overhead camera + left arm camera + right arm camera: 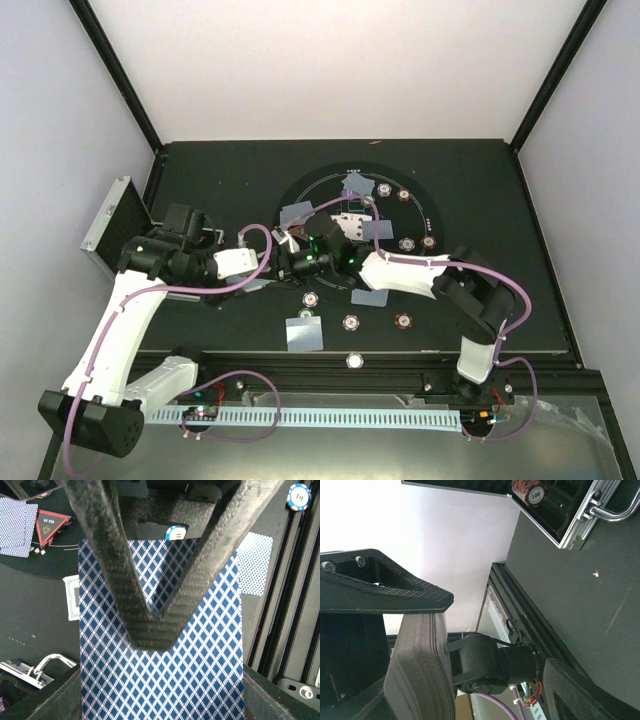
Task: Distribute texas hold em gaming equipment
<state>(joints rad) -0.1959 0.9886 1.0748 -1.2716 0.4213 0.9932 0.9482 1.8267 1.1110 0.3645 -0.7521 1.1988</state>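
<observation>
In the top view I judge the deal about midway. Grey-blue-backed playing cards (304,333) lie singly or in pairs around the ring printed on the black tabletop (480,180). Small round striped poker chips (351,322) sit beside several of them, and a white round button disc (353,360) rests at the near edge. The silver ribbed metal case (108,222) stands open at the far left. My left tool (280,262) and right tool (303,256) meet near the left edge of the ring. With a stack in hand there, I reckon more cards remain to go out.

In the left wrist view, the left tool's fingers (120,570) stand apart, pinching the stack of blue diamond-backed cards (160,680) that fills the frame. Past its far edge sits a blue-and-white chip (175,532). The red triangle marker (49,525) lies to the upper left among dealt cards.

In the right wrist view that stack shows edge-on. The right tool's upper finger (385,587) sits just above its corner, and the jaws stand spread with the stack between them. I cannot tell whether they bear on it yet. An orange-brown chip marked 100 (535,492) sits in the case.
</observation>
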